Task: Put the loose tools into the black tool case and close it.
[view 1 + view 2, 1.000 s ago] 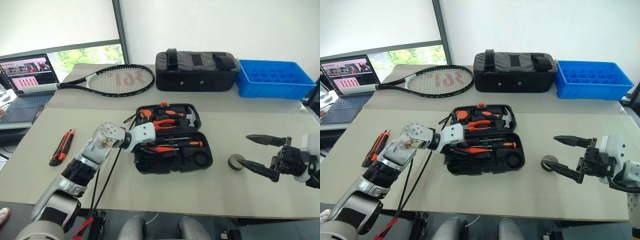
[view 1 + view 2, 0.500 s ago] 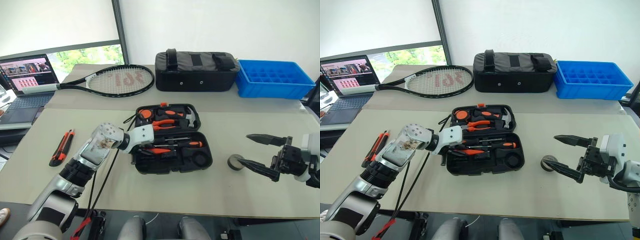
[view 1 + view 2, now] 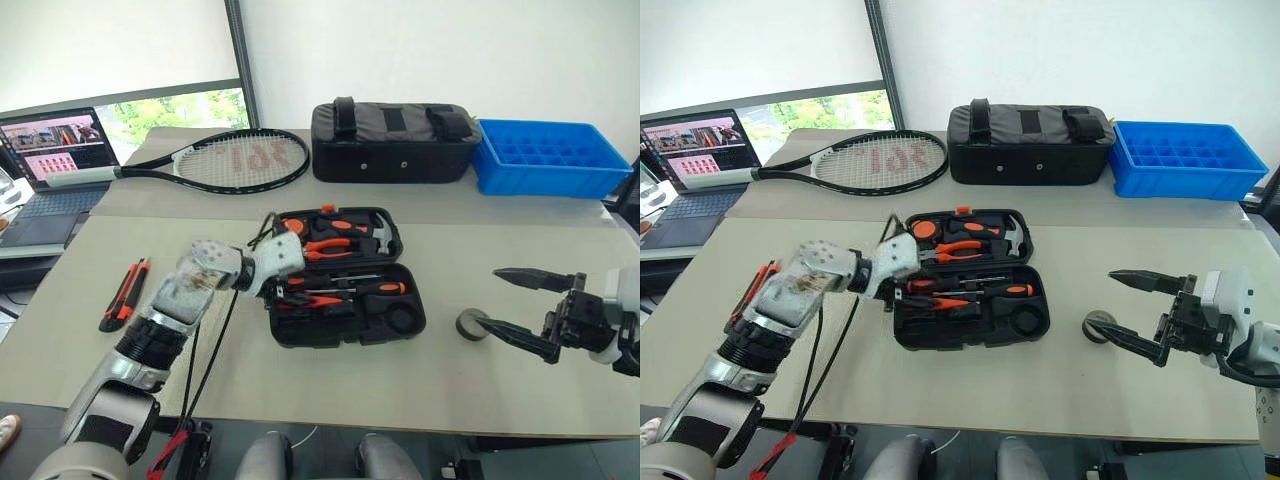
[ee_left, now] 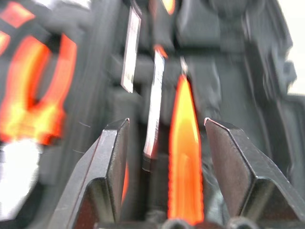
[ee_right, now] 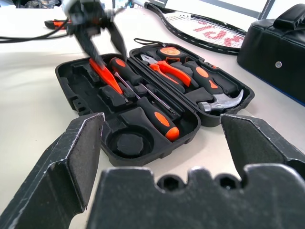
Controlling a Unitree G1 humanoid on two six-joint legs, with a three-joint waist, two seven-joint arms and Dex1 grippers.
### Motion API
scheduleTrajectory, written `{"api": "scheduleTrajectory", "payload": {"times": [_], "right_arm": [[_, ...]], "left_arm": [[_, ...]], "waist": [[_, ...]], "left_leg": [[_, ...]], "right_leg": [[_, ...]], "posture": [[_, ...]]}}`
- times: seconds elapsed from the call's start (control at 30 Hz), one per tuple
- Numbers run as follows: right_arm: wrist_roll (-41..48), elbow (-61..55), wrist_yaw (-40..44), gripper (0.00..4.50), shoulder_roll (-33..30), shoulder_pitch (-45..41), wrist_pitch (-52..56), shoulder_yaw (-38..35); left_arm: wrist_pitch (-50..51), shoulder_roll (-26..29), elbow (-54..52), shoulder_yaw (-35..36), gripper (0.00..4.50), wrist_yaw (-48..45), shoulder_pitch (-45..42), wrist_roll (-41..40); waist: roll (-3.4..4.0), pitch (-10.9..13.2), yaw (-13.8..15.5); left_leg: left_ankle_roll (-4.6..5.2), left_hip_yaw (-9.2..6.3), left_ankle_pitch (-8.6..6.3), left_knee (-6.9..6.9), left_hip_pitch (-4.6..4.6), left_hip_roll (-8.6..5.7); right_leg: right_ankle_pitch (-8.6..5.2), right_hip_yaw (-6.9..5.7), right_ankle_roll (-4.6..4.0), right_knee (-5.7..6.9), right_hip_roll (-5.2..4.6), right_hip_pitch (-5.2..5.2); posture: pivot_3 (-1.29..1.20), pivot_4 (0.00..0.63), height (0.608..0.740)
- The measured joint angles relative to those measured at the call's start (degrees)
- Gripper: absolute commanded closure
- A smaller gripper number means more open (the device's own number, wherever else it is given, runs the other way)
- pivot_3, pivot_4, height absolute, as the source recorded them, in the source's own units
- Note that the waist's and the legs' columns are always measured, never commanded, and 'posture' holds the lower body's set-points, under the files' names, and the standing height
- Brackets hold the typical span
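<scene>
Leftmost, an orange-and-black utility knife (image 3: pixel 124 294) lies on the table (image 3: pixel 330 385). At its three o'clock, the left gripper (image 3: pixel 280 290) hovers over the open black tool case (image 3: pixel 345 275), fingers parted, holding nothing. Farther right, a tape roll (image 3: pixel 471 324) sits beside the wide-open, empty right gripper (image 3: pixel 512 307).

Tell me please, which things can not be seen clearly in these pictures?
- left gripper: blurred in the right wrist view; whether it touches the small orange screwdriver is unclear.
- black tool case: blurred in the left wrist view.
- roll of tape: partly hidden by a finger of the right gripper.
- laptop: cut off by the edge.
</scene>
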Motion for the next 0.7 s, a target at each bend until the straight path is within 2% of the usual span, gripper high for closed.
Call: {"api": "scheduleTrajectory", "payload": {"times": [0.13,0.17,0.27,0.43,0.7], "right_arm": [[-0.04,0.38,0.03,0.00,0.01,0.14,-0.41,-0.05],[-0.05,0.49,0.02,0.00,0.03,0.13,-0.52,-0.05],[-0.07,0.76,0.02,0.00,0.12,0.09,-1.06,-0.04],[-0.07,1.10,0.07,0.00,0.12,0.10,-1.54,-0.04],[-0.06,1.03,-0.09,0.00,0.12,0.52,-1.59,-0.11]], "left_arm": [[-1.70,-1.56,-0.16,3.90,2.78,-1.12,0.10,-4.88],[-2.70,-2.16,-0.08,4.14,3.26,-1.39,0.37,-5.74],[-7.54,-3.14,1.93,3.88,4.33,-2.48,2.67,-5.84],[-13.83,-6.10,8.78,2.37,4.42,-3.34,6.24,-5.55],[-22.46,-6.82,17.15,0.03,4.42,-4.95,7.31,-2.16]], "waist": [[0.01,-0.01,0.10],[0.01,0.00,0.13],[0.04,-0.03,-0.01],[0.04,-0.02,0.08],[0.08,-0.05,0.08]], "left_leg": [[0.00,0.00,0.00,0.02,0.01,-0.02],[0.00,0.00,0.00,0.02,0.01,-0.02],[0.00,0.02,0.00,0.01,0.06,-0.01],[0.00,0.01,0.00,0.05,0.04,-0.02],[0.00,0.01,0.00,0.05,0.05,-0.03]], "right_leg": [[0.01,0.00,-0.01,0.00,-0.01,0.01],[0.01,0.00,-0.02,0.00,-0.01,0.02],[0.02,0.02,-0.03,0.01,-0.01,0.03],[0.02,0.01,-0.03,0.04,-0.01,0.03],[0.02,0.01,-0.03,0.04,-0.01,0.04]], "posture": [[0.00,0.150,0.707],[0.00,0.150,0.707],[0.00,0.150,0.707],[0.00,0.150,0.707],[0.00,0.150,0.707]]}}
